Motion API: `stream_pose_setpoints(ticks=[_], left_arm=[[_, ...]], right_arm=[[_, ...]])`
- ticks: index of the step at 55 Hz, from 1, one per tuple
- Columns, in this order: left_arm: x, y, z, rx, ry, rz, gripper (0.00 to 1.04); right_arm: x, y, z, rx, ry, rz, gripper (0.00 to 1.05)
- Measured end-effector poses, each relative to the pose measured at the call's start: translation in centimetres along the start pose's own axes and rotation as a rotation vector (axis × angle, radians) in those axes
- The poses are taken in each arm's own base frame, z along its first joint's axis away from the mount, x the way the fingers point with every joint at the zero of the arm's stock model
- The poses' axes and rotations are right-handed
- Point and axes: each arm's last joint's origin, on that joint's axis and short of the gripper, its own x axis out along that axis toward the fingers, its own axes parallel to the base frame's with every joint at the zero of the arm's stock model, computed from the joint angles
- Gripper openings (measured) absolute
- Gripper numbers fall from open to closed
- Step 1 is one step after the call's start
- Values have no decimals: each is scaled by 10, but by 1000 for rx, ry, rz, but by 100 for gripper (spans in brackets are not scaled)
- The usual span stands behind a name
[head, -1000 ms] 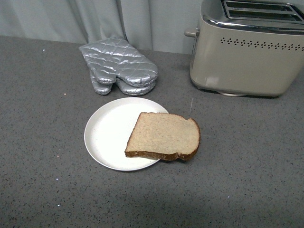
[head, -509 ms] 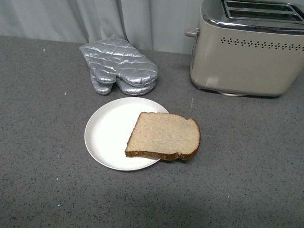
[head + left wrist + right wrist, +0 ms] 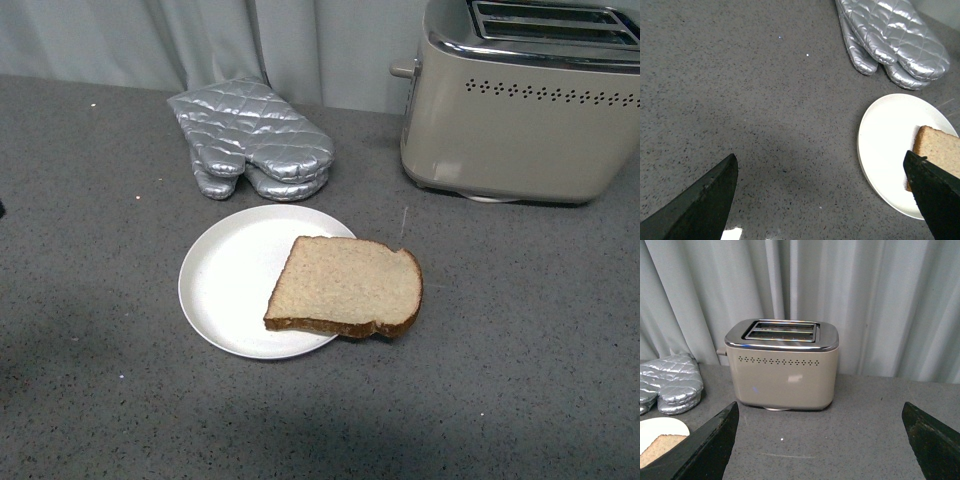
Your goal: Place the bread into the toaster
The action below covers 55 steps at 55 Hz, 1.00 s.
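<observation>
1 slice of bread [image 3: 345, 288] on white plate [image 3: 225, 285], overhanging its edge, 2-slot toaster [image 3: 520, 120] well apart, left gripper [image 3: 820, 155] and right gripper [image 3: 820, 405] spread wide, unladen

A silver quilted mitt [image 3: 250, 140] lies flat on the grey speckled bench [image 3: 90, 250], just behind a round white plate [image 3: 225, 280]. A pale curtain [image 3: 200, 40] hangs along the far edge.

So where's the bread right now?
Front view, centre: the bread lies partly on the white plate, overhanging its right edge onto the counter; oven mitt behind to the left, toaster behind to the right.
</observation>
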Motion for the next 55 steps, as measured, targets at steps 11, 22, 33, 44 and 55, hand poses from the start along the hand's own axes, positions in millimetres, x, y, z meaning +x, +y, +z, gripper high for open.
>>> stream_pose_setpoints(ticks=[11,22,33,44,55], left_arm=[[60,-12,-6,90,207,-7,98],[100,-23,-11,157,322,-26,98],[125,-29,-12,179,381,-15,98],[148,-42,-16,193,431,-52,98],[161,-52,-21,206,472,-68,98]], right_arm=[[0,0,0,0,0,0,95],[0,0,0,0,0,0,95],[0,0,0,0,0,0,95],[0,0,0,0,0,0,95],[0,0,0,0,0,0,95]])
